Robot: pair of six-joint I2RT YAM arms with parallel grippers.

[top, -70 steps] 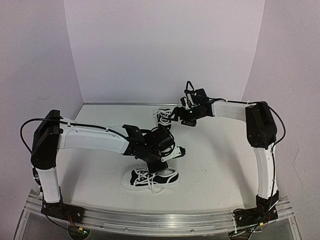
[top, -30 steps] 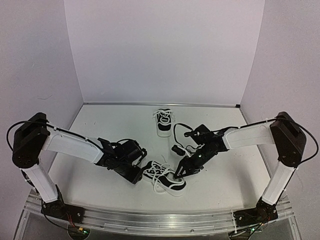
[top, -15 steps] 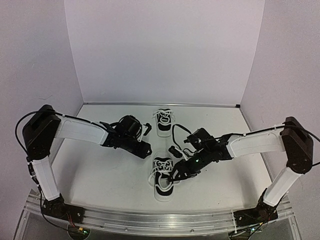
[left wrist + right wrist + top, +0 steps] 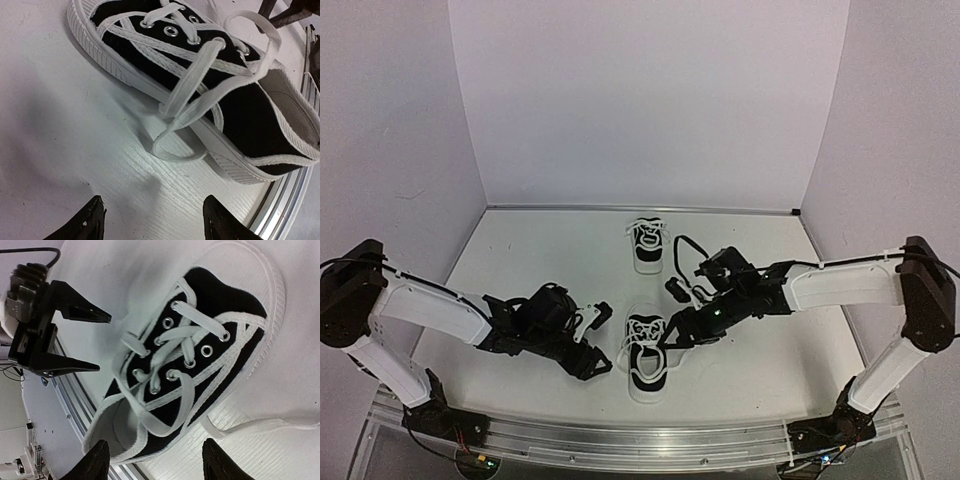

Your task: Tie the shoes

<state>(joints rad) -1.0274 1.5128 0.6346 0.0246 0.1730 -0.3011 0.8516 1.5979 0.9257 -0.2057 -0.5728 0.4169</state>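
While the right gripper (image 4: 665, 338) blurs into black canvas from overhead and the far sneaker (image 4: 647, 245), well back from the front rail (image 4: 640, 438), is too small to read its lacing, the wrist views catch the near sneaker and bare fingertips. Right and left gripper (image 4: 155, 220) both gape wide, nothing held! The near sneaker (image 4: 210, 340) sits just behind that rail, heel toward it: black upper, white sole and toe cap, metal eyelets, white laces (image 4: 200, 75) slack, one loop spilled sideways.
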